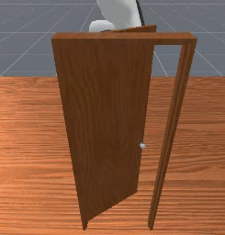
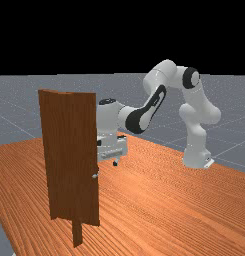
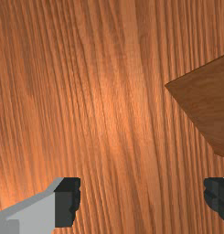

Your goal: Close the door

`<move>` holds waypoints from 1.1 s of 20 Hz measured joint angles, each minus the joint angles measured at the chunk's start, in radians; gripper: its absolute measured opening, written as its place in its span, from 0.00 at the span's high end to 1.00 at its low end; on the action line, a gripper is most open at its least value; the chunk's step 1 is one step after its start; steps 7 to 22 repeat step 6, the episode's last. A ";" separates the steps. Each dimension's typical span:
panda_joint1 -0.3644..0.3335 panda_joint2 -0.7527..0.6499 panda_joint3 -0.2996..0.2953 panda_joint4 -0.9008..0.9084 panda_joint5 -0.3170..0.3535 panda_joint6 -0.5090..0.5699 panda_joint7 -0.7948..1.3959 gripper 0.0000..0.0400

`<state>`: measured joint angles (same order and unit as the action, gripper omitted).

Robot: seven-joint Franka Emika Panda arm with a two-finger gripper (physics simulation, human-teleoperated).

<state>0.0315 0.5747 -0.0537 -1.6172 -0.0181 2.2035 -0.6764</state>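
Across the front view's left and middle, the door [image 1: 104, 119] stands upright and ajar in its wooden frame [image 1: 123, 38], slanting back from the left post. Its silver knob [image 1: 142, 146] sits by the free edge; farther right, a gap parts that edge from the right post. Over at the far view's left stands the door again, and just right of it, partly hidden by it, the claw [image 2: 113, 151] hangs above the table [image 2: 159, 200], with the arm [image 2: 196, 142] reaching in from farther right. As the wrist view has it, the fingers [image 3: 67, 201] are spread wide, gripping nothing.
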 joint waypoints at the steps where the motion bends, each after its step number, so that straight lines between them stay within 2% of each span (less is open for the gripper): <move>1: -0.012 0.067 0.012 0.123 -0.005 -0.104 -0.063 0.00; 2: -0.014 0.115 0.012 0.206 -0.003 -0.131 -0.063 0.00; 3: 0.007 0.156 -0.013 0.268 -0.042 -0.118 -0.034 0.00; 4: 0.020 0.258 -0.034 0.449 -0.068 -0.199 -0.021 0.00; 5: -0.014 0.260 0.009 0.444 -0.007 -0.193 -0.059 0.00; 6: 0.018 0.337 -0.036 0.582 -0.067 -0.256 -0.023 0.00; 22: 0.018 0.337 -0.036 0.582 -0.067 -0.256 -0.023 0.00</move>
